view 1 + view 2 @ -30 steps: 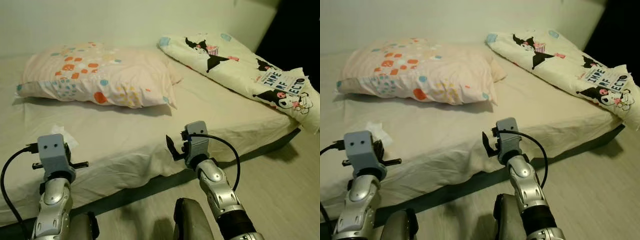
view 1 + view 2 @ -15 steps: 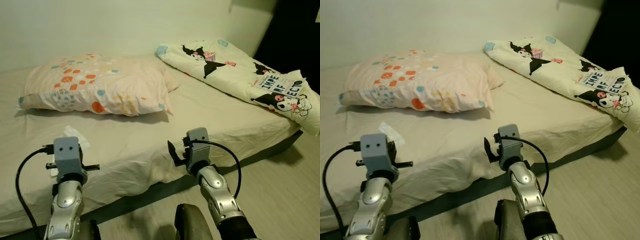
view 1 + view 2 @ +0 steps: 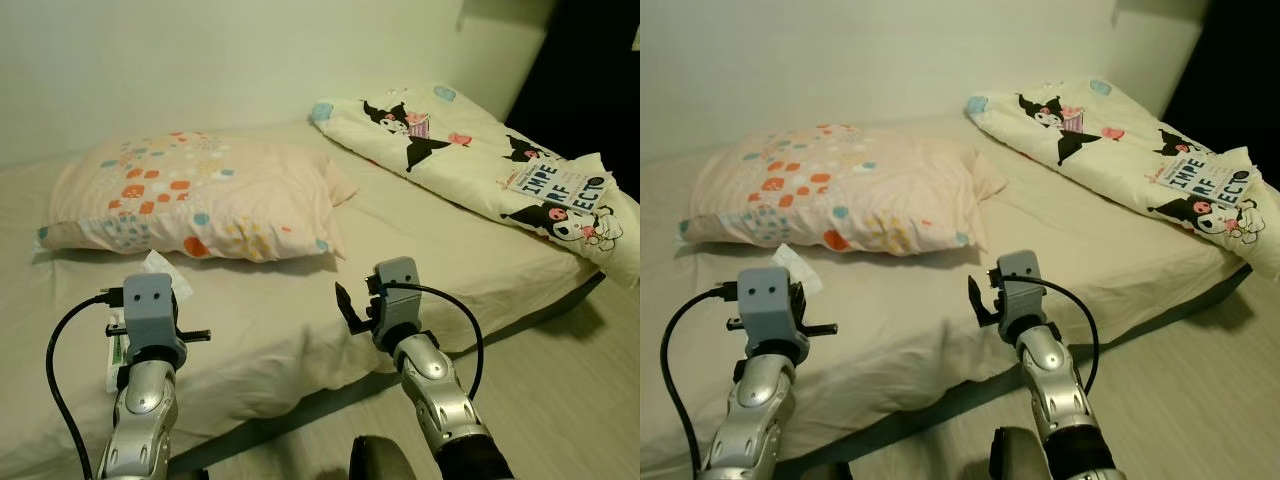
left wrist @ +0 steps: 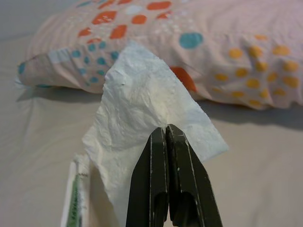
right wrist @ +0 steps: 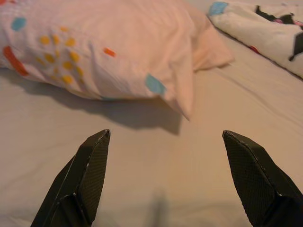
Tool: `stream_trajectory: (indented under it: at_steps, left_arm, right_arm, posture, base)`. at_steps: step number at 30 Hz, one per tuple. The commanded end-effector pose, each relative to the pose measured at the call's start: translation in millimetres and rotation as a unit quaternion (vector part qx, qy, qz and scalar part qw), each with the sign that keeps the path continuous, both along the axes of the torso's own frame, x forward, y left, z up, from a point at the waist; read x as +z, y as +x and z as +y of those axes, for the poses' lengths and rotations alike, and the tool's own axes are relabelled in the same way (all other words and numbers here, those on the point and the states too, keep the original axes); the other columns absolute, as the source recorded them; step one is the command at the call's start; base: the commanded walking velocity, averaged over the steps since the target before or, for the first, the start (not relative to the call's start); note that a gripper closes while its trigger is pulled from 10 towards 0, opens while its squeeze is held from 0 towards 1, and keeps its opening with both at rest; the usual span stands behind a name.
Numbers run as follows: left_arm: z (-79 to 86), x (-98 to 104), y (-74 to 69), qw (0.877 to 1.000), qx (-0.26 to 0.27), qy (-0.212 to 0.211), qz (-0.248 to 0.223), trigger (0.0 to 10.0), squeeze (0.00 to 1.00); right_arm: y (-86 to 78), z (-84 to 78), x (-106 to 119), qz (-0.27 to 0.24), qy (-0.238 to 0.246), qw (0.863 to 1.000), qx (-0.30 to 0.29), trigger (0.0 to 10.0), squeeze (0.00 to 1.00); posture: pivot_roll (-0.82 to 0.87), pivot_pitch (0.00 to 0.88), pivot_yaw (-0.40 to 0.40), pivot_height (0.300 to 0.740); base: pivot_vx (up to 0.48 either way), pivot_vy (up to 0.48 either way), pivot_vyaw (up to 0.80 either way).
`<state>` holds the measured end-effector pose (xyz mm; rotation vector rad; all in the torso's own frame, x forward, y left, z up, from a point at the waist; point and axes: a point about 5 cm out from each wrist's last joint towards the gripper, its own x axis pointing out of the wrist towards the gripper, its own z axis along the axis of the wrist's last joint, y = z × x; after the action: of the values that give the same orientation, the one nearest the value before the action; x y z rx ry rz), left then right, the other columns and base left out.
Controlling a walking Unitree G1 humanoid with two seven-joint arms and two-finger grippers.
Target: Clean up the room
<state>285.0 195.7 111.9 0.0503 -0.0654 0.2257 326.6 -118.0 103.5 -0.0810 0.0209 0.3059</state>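
A crumpled white tissue is held up off the bed in front of the spotted pillow, near a small white packet with green print. The left hand holds the tissue, its two fingers pressed together on the paper. The right hand, also in front of the pillow, is spread wide and empty above the sheet. Beyond the pillow's far end lies a cartoon-printed duvet.
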Motion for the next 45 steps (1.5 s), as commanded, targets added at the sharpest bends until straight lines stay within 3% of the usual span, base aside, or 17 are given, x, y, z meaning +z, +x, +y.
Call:
stream_trajectory:
  at_steps: [1,32,45]
  left_arm:
    - [3.9,-7.0,-3.4,1.000,0.012,0.000,0.015,10.0,0.00]
    - [4.0,-13.0,-10.0,0.999,0.024,-0.004,0.022,10.0,0.00]
    - [6.9,-14.5,-10.3,0.999,0.026,-0.002,0.027,10.0,0.00]
  right_arm:
    - [-1.7,3.4,-4.5,0.004,0.000,1.000,0.007,10.0,0.00]
    - [-1.8,11.2,-3.2,0.000,-0.003,0.999,0.038,10.0,0.00]
    - [-3.6,8.8,-4.7,0.001,-0.003,1.000,0.029,10.0,0.00]
  posture:
    - [0.01,0.073,-0.081,0.617]
    - [0.01,0.101,-0.099,0.617]
    - [0.00,0.110,-0.090,0.642]
  base:
    - [0.000,0.000,0.00]
    - [0.000,0.000,0.00]
    - [0.000,0.000,0.00]
